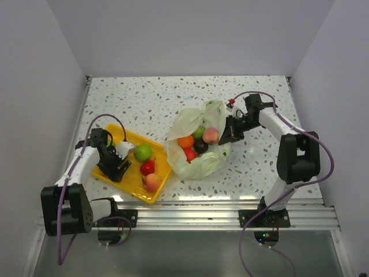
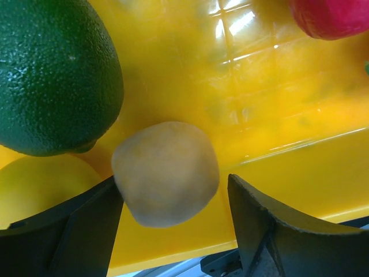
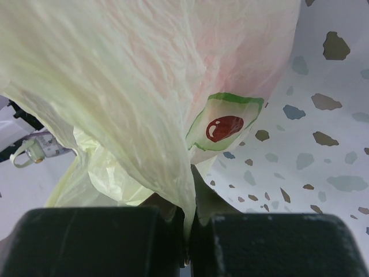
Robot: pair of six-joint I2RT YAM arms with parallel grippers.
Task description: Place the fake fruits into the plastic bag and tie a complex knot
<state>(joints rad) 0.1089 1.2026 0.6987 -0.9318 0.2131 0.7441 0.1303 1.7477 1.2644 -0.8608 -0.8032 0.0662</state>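
Bag (image 1: 199, 167) sits in the middle of the table (image 1: 144, 104), just right of the yellow tray (image 1: 132, 141), mouth open and untied. You have five pieces inside: orange fruit (image 1: 185, 141), green fruit (image 1: 199, 132), pink-yellow fruit (image 1: 211, 135), dark purple fruit (image 1: 200, 146), red fruit (image 1: 190, 154). Your right gripper (image 3: 188, 222) is clamped fully closed on a fold of the rim on the bag's right side, with plastic rising taut above the fingers. Your left gripper (image 2: 173, 191) is low in the tray, jaws wide, straddling a pale tan fruit (image 2: 165, 173). Nothing is gripped. One finger (image 2: 86, 231) may be touching it, but the close-up is too tight to say. Next to it are a big green fruit (image 2: 55, 75), a yellow fruit (image 2: 40, 184) and a second red fruit (image 2: 334, 17).
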